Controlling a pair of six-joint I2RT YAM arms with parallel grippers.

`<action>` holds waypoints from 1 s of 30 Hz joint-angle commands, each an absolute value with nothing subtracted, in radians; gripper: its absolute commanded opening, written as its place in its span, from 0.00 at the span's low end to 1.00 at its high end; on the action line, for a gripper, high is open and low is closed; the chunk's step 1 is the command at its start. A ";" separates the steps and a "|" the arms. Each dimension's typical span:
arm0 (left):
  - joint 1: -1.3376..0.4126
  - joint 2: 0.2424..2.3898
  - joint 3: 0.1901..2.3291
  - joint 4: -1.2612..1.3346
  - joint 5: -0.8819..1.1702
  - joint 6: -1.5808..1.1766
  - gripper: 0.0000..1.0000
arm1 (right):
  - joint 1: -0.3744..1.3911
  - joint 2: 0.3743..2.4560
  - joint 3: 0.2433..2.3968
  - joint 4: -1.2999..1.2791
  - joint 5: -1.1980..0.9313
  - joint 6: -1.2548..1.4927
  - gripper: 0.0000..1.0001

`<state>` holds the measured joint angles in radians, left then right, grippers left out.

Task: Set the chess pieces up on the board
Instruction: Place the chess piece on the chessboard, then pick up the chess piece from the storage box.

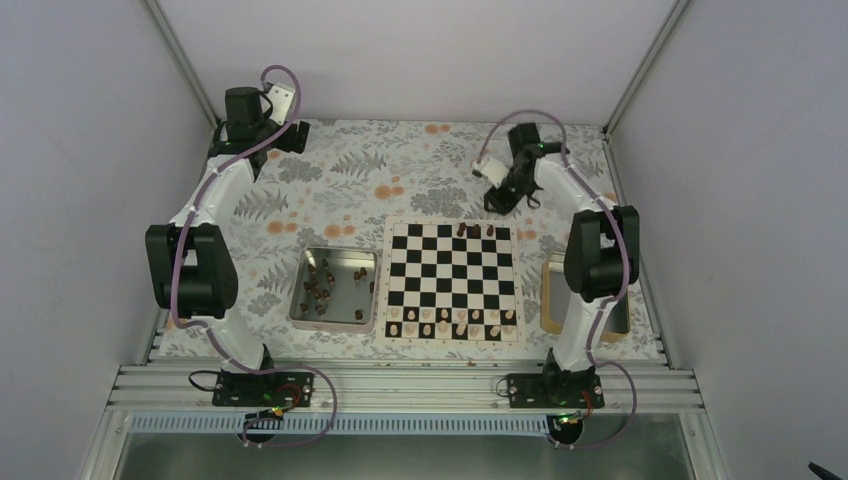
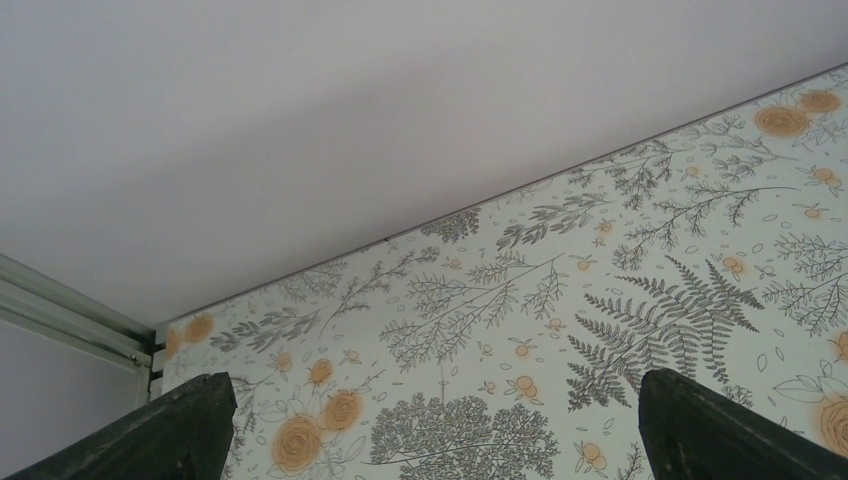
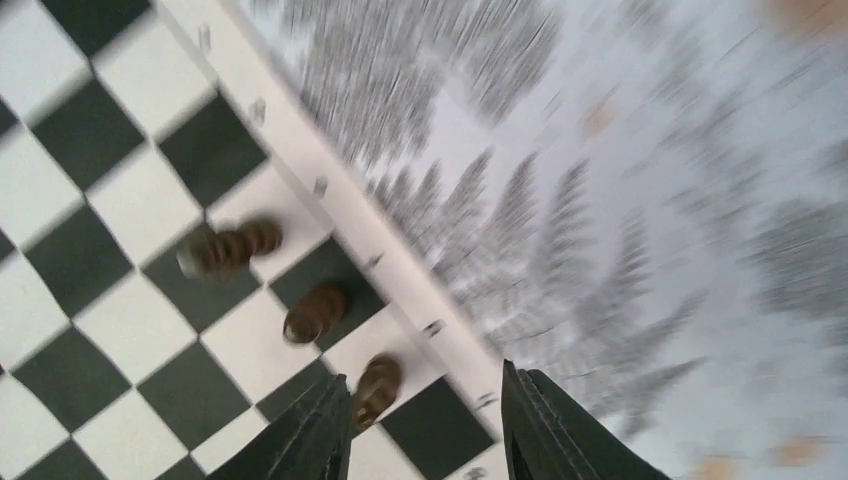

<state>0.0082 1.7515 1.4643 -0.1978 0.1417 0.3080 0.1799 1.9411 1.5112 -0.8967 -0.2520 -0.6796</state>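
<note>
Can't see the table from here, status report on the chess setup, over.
Left gripper open, parked far left. Right gripper open, empty, by far edge of the board. Three chess pieces on the far row, light ones along the near edge, remaining dark ones in tray. No obstruction seen.

Lab enclosure (plain white walls (image 1: 420,50))

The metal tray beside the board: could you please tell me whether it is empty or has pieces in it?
Not empty. The tray holds a scatter of dark chess pieces, mostly in its left half, as the top view shows.
</note>
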 commanded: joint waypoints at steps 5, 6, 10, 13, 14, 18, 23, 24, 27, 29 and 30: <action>0.003 1.734 1.481 -0.192 0.138 0.328 1.00 | 0.416 1.972 2.014 -1.097 -0.176 -0.664 0.41; 0.003 1.729 1.478 -0.192 0.137 0.329 1.00 | 0.465 2.002 2.076 -1.119 -0.179 -0.663 0.42; 0.005 1.704 1.467 -0.189 0.127 0.335 1.00 | 0.654 2.074 2.192 -1.135 -0.210 -0.679 0.44; 0.005 1.693 1.464 -0.186 0.123 0.337 1.00 | 0.794 2.128 2.201 -1.131 -0.206 -0.700 0.45; 0.005 1.691 1.465 -0.187 0.123 0.337 1.00 | 0.829 2.149 2.201 -1.132 -0.210 -0.705 0.45; 0.005 1.685 1.463 -0.185 0.124 0.336 1.00 | 0.926 2.214 2.184 -1.118 -0.255 -0.712 0.44; 0.005 1.677 1.457 -0.180 0.131 0.333 1.00 | 0.983 2.263 2.147 -1.061 -0.278 -0.702 0.44; 0.005 1.673 1.455 -0.178 0.133 0.333 1.00 | 0.990 2.273 2.143 -1.051 -0.279 -0.700 0.44; 0.005 1.667 1.447 -0.175 0.136 0.333 1.00 | 0.998 2.297 2.142 -1.026 -0.289 -0.695 0.44; 0.005 1.661 1.441 -0.171 0.136 0.333 1.00 | 1.002 2.313 2.146 -1.021 -0.313 -0.698 0.44; 0.006 1.658 1.439 -0.170 0.136 0.333 1.00 | 1.005 2.324 2.145 -1.016 -0.320 -0.699 0.44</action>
